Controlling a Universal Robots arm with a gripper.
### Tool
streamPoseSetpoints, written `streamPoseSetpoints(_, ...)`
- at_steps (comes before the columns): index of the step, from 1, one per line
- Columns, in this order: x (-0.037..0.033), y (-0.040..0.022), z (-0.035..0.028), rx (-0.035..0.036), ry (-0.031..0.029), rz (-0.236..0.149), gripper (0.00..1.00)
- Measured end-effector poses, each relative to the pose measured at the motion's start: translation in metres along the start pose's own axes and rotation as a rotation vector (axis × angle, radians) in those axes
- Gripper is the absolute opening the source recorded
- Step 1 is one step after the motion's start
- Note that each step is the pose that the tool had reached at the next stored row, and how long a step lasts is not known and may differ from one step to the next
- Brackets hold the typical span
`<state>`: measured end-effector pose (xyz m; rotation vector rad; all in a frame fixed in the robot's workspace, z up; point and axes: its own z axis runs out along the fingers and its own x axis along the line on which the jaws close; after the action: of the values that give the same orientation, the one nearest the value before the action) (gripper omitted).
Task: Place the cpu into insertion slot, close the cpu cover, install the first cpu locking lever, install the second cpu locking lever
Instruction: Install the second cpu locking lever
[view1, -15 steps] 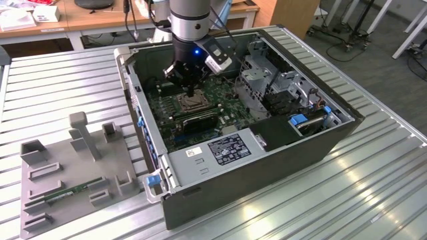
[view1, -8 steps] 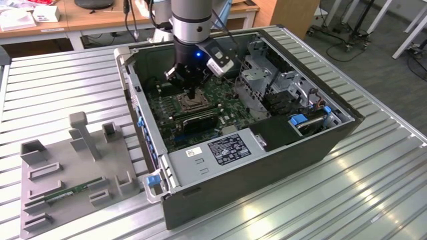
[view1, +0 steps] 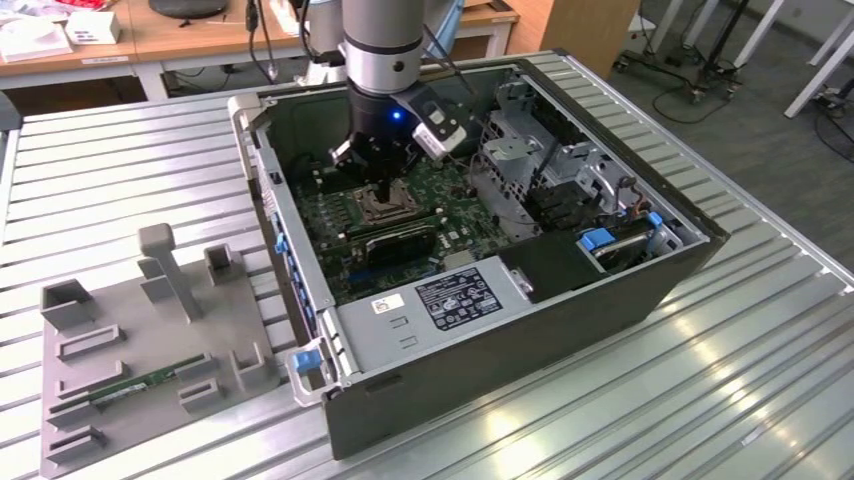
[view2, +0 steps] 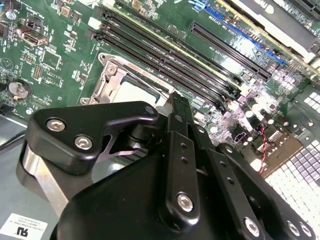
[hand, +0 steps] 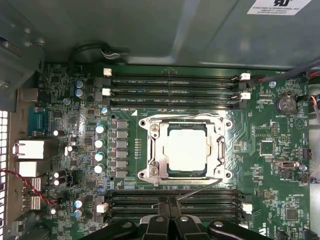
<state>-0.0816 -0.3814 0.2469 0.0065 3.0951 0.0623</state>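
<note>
On the ribbed metal table (view1: 120, 160), toward the exterior view's left, we find a grey fixture tray (view1: 140, 340) with upright posts and a green memory stick (view1: 134, 385) lying in one of its grooves. Just to its right stands the open computer case (view1: 561, 300), its motherboard (view1: 340, 215) facing up. Our arm (view1: 380, 45) reaches down into the case, and the gripper (view1: 394, 195) hangs right over the insertion slot (view1: 380, 207), touching or nearly touching it — we cannot tell which from here. Further right inside the case sit the grey perforated drive cage (view1: 514, 150) and, nearer the camera, the power supply (view1: 427, 305).

Looking through the first wrist view, we see the cpu (hand: 187, 149) seated flat in the insertion slot (hand: 150, 167), its pale metal face showing through the window of the cpu cover (hand: 218, 146), which lies down over it. A thin locking lever (hand: 197, 189) runs slantwise along the socket's edge beside the memory slots (hand: 175, 200), and the gripper (hand: 172, 202) has its tips right at that wire. The fingers (hand: 169, 212) are drawn together, with no visible gap; whether they pinch the lever we cannot tell.

From the second wrist view, the gripper (view2: 176, 100) points at the socket's edge — the cpu (view2: 135, 92) bright just beyond it.
</note>
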Motion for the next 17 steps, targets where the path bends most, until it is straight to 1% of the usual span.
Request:
streamPoseSetpoints(7, 0.0029, 0.0017, 0.0034, -0.0002, -0.0002, 0.000, 0.11)
streamPoseSetpoints(12, 0.0044, 0.0013, 0.0122, 0.0000, -0.0001, 0.001, 0.11)
streamPoseSetpoints(17, 0.0077, 0.0009, 0.0213, 0.0000, -0.0003, 0.003, 0.11)
